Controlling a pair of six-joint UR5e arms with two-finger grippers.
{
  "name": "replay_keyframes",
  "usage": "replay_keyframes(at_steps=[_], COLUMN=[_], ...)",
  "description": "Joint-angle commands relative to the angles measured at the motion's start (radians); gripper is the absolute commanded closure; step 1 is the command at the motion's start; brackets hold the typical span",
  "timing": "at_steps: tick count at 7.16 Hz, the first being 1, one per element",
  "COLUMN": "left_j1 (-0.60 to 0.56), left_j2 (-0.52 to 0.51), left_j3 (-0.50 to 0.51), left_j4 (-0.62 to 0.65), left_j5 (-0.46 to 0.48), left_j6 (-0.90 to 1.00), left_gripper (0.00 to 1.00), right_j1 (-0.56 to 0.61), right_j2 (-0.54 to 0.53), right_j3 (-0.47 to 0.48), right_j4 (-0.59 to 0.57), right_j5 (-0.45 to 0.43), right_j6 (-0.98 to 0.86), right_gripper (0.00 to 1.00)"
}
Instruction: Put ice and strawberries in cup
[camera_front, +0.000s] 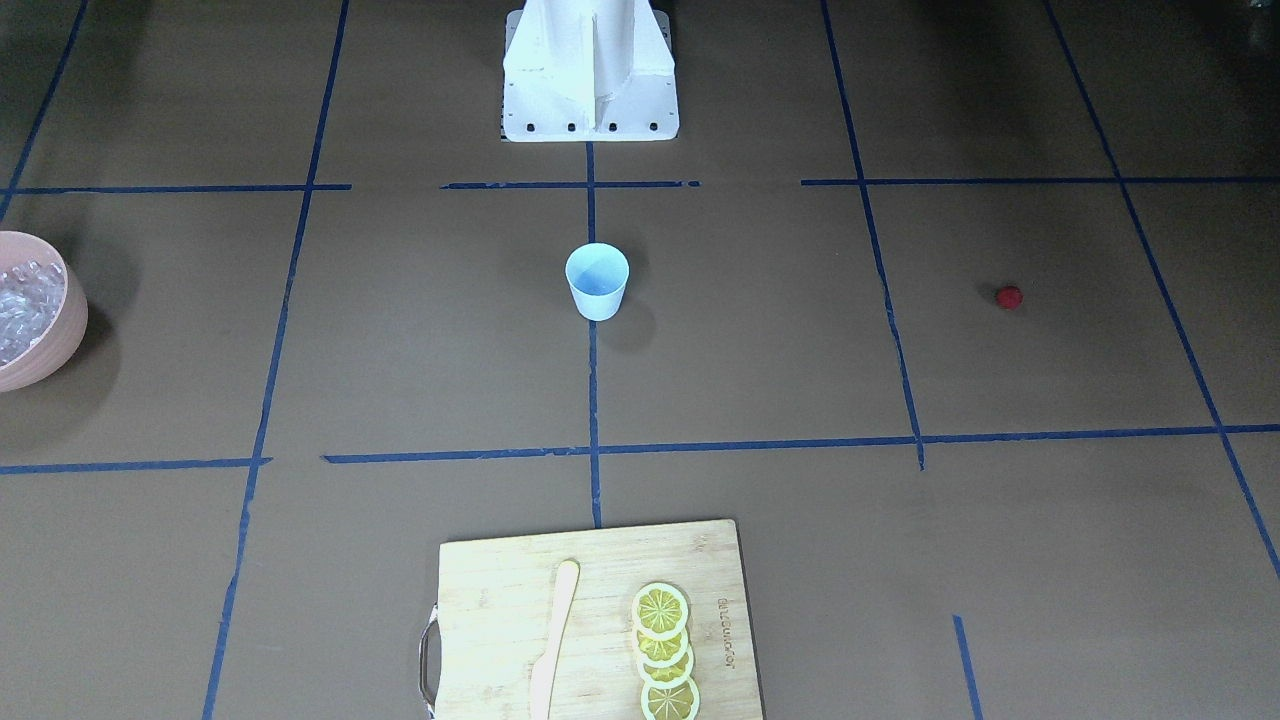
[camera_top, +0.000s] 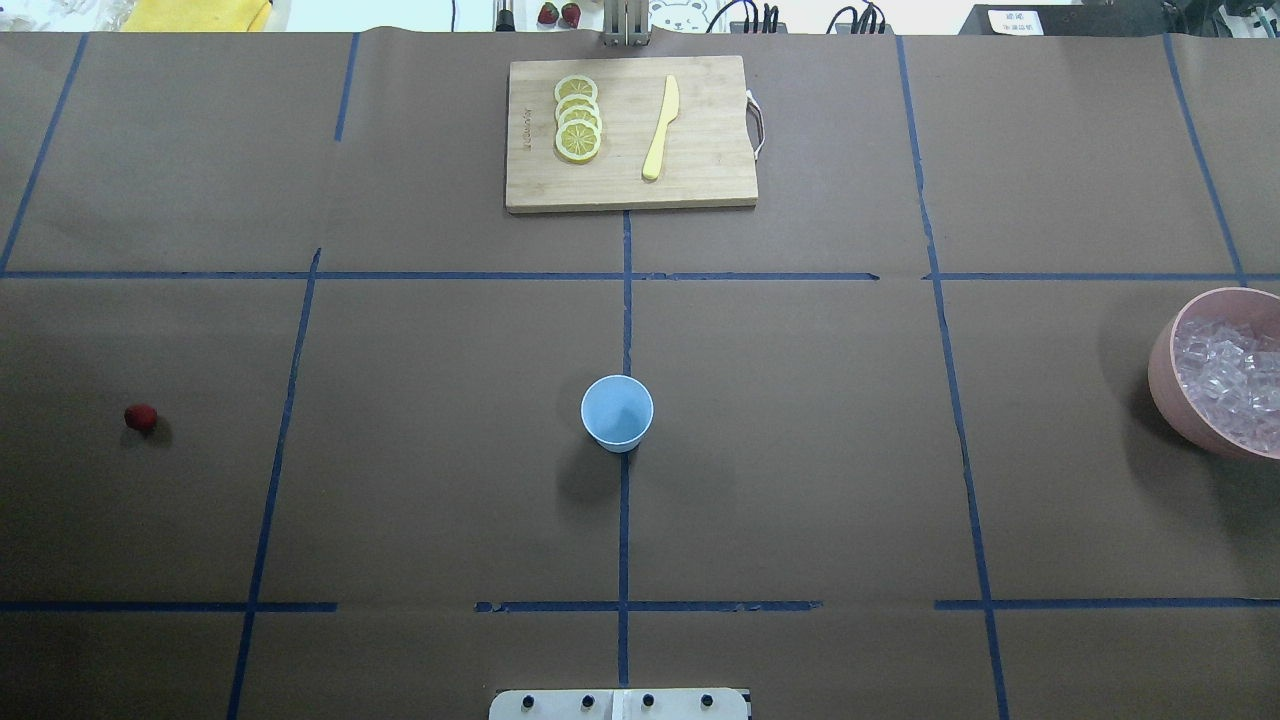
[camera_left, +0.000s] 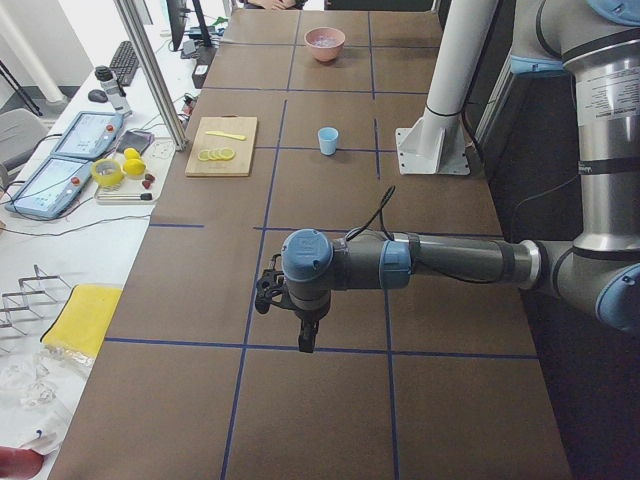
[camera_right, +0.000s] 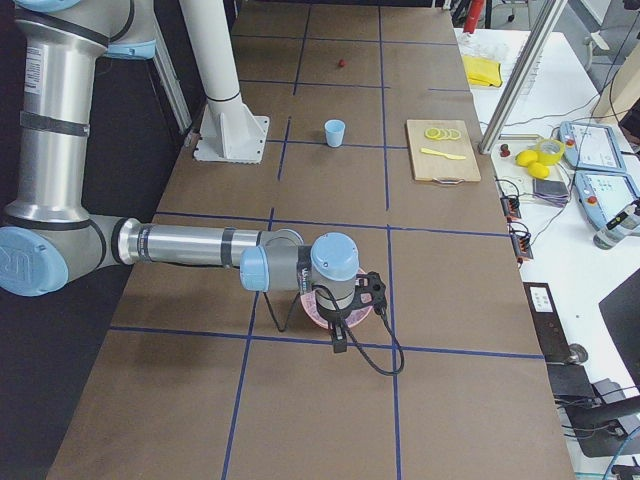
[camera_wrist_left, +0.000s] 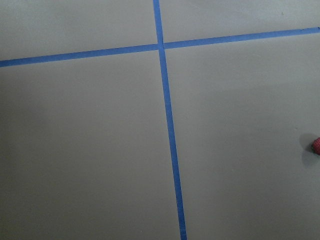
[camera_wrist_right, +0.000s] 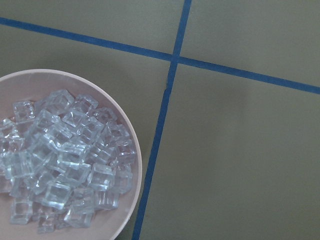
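The pale blue cup (camera_top: 617, 412) stands upright and empty at the table's centre, on the middle tape line. A single red strawberry (camera_top: 140, 417) lies far to its left, and it peeks in at the right edge of the left wrist view (camera_wrist_left: 317, 145). Clear ice (camera_wrist_right: 65, 160) fills the pink bowl (camera_top: 1165, 370) at the far right. My left gripper (camera_left: 305, 335) hangs above the table on the strawberry's side. My right gripper (camera_right: 338, 340) hovers over the bowl. Both show only in the side views, so I cannot tell whether they are open or shut.
A wooden cutting board (camera_top: 700, 180) at the far edge carries lemon slices (camera_top: 578, 118) and a yellow knife (camera_top: 660, 128). The robot's white base (camera_front: 590, 70) stands at the near edge. Blue tape lines grid the brown table.
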Motion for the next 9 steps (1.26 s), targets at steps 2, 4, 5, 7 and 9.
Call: replay_keyframes(at_steps=[2, 4, 5, 7, 9], left_j1=[0.0, 0.0, 0.0, 0.0, 0.0], left_j2=[0.0, 0.0, 0.0, 0.0, 0.0], left_j3=[-0.005, -0.006, -0.008, -0.008, -0.009], left_j4=[-0.004, -0.004, -0.004, -0.004, -0.004], left_j5=[-0.003, -0.005, -0.005, -0.005, -0.005], left_j6=[-0.006, -0.005, -0.003, -0.003, -0.002], left_gripper=[0.0, 0.0, 0.0, 0.0, 0.0], right_j1=[0.0, -0.003, -0.023, -0.145, -0.244], right_j2=[0.0, 0.011, 0.021, 0.021, 0.021], right_j3=[0.002, 0.013, 0.017, 0.013, 0.011], right_j4=[0.0, 0.002, 0.039, 0.208, 0.274], right_j5=[0.001, 0.001, 0.01, 0.007, -0.036], right_j6=[0.002, 0.05, 0.122, 0.359, 0.466], right_gripper=[0.0, 0.0, 0.0, 0.0, 0.0])
